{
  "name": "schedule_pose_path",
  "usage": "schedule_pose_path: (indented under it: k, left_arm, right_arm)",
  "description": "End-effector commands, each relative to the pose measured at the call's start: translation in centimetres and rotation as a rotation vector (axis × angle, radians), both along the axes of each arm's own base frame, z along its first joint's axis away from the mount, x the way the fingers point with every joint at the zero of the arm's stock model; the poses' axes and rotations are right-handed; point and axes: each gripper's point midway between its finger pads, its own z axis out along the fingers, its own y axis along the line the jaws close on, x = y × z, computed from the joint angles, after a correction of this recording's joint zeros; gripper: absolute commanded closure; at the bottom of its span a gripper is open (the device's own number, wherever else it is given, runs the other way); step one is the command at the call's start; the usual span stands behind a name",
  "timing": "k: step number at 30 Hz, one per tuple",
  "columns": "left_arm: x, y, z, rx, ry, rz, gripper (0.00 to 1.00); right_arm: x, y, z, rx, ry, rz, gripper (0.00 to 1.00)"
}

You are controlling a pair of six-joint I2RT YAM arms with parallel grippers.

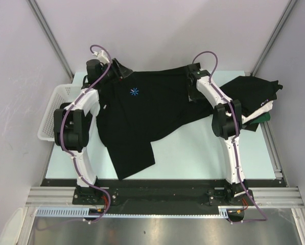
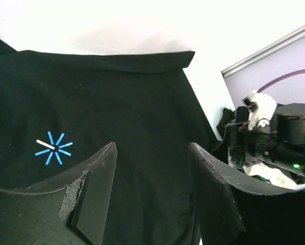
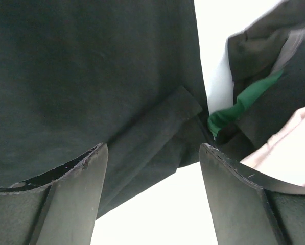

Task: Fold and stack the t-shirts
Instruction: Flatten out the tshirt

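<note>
A black t-shirt (image 1: 142, 117) with a small blue starburst mark (image 1: 135, 92) lies spread across the table, a sleeve trailing toward the near edge. My left gripper (image 1: 119, 69) hovers at the shirt's far left corner. In the left wrist view it (image 2: 152, 148) is open over the chest cloth (image 2: 142, 102), holding nothing, with the starburst (image 2: 53, 148) to its left. My right gripper (image 1: 192, 88) is at the shirt's bottom hem, at the right. In the right wrist view it (image 3: 153, 148) is open above the bottom hem (image 3: 157, 127). A pile of folded t-shirts (image 1: 254, 99) lies at the right.
A white mesh basket (image 1: 52, 109) stands off the table's left edge. The pile at the right shows black, white and green layers (image 3: 241, 104). Grey walls with metal posts enclose the back and sides. The light tabletop (image 1: 203, 153) shows in front of the shirt.
</note>
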Motion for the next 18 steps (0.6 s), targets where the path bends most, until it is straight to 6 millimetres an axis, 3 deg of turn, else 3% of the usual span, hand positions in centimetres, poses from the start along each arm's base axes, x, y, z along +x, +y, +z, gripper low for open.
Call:
schedule_pose_path:
  k: [1,7,18]
  left_arm:
    - [-1.3,-1.0,3.4,-0.001,-0.079,-0.039,0.36]
    - [-1.5,-1.9,3.7,0.002,-0.083,-0.052,0.35]
    - [-1.3,-3.2,3.9,0.008,-0.083,-0.067,0.34]
  right_arm:
    - [-1.5,-2.3,-2.0,-0.052,0.080,-0.062,0.23]
    - [-1.1,-4.4,-3.2,-0.040,0.096,-0.099,0.23]
    - [-0.3,-6.1,-4.2,-0.011,0.099,-0.111,0.26]
